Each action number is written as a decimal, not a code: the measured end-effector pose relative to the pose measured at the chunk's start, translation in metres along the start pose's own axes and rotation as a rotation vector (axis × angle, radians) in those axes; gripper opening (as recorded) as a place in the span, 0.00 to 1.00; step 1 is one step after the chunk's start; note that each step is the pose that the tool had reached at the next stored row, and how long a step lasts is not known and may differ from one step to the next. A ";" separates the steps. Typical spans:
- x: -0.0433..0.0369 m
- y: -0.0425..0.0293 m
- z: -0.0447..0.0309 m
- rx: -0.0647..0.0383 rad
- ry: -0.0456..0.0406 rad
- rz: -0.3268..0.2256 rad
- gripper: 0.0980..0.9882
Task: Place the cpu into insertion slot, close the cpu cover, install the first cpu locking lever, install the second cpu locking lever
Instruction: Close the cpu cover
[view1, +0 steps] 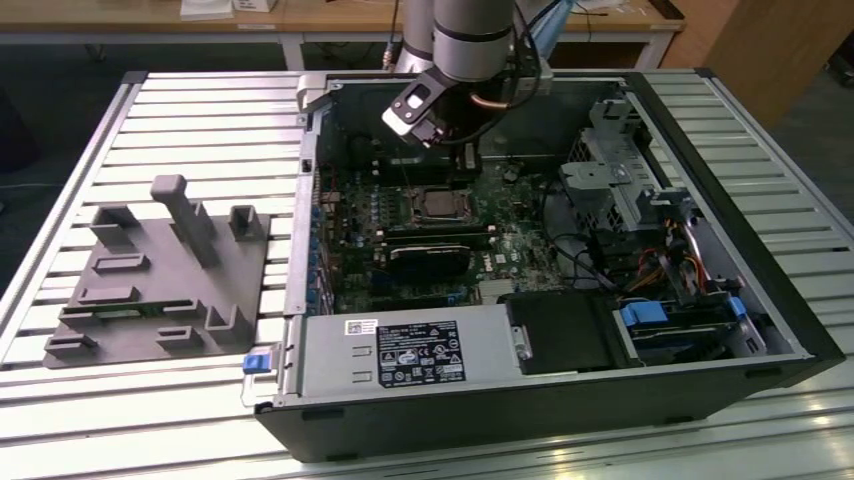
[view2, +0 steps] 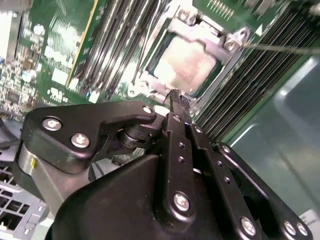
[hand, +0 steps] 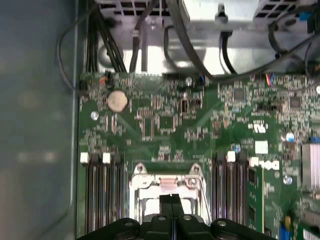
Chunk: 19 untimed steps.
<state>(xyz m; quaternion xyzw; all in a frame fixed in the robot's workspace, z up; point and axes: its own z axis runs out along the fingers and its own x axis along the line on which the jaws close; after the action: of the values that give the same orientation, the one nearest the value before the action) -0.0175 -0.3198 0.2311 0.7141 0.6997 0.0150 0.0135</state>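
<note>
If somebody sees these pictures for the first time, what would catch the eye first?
The open computer case stands in the middle of the exterior view, and the robot arm reaches down into it. In the second wrist view the shut gripper hangs close over the silver cpu, which is framed by the cpu cover. A grey fixture sits beside the case, on the exterior view's left.

Silver-grey tubular arm (view1: 470, 35), black cables (view1: 531, 50), matte black fingers (view2: 176, 127) and linkages (view2: 90, 132), round silver screws (view2: 181, 201)
</note>
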 end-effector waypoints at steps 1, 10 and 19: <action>-0.0001 -0.0028 -0.0001 0.000 0.0000 0.000 0.01; -0.0004 -0.0217 -0.0008 0.000 0.0001 0.000 0.01; -0.0004 -0.0218 -0.0007 0.000 0.0024 -0.060 0.01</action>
<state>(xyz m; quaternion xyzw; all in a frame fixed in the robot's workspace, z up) -0.0393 -0.3198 0.2309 0.6927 0.7209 0.0155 0.0131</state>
